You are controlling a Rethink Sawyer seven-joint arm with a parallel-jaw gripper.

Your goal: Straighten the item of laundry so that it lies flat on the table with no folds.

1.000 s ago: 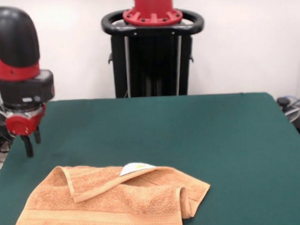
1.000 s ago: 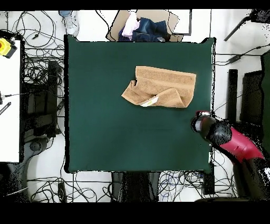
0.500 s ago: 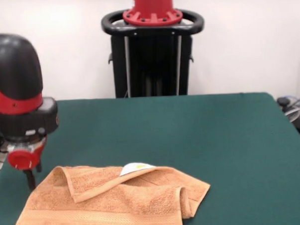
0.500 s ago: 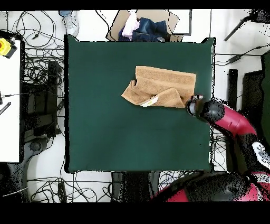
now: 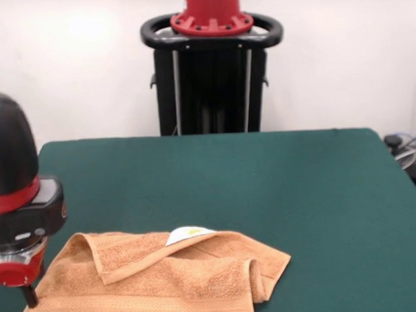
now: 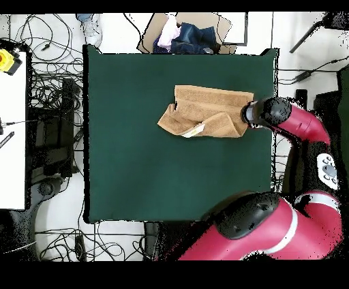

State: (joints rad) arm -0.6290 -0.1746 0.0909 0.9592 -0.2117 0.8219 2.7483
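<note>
The item of laundry (image 5: pixel 179 281) is an orange-tan towel lying crumpled near the front of the table (image 5: pixel 264 174). Its far edge is folded over toward me and its right corner is bunched up. A white tag (image 5: pixel 189 233) shows on the fold. My gripper (image 5: pixel 26 296) hangs low at the towel's left edge, under the arm's black and red wrist. From above, the towel (image 6: pixel 208 109) lies right of the table's (image 6: pixel 136 170) middle, and the gripper (image 6: pixel 251 113) is at its right edge, about midway along it. The tag (image 6: pixel 196 129) sits at the towel's lower edge.
An open box of clothes (image 6: pixel 184 34) stands beyond the table's top edge in the overhead view. Cables lie all around on the floor, and a white bench (image 6: pixel 12 123) is at the left. The red arm (image 6: pixel 300 129) crosses the table's right edge.
The gripper has moved from beside the table's edge onto the towel's edge and has come lower. The towel has not moved.
</note>
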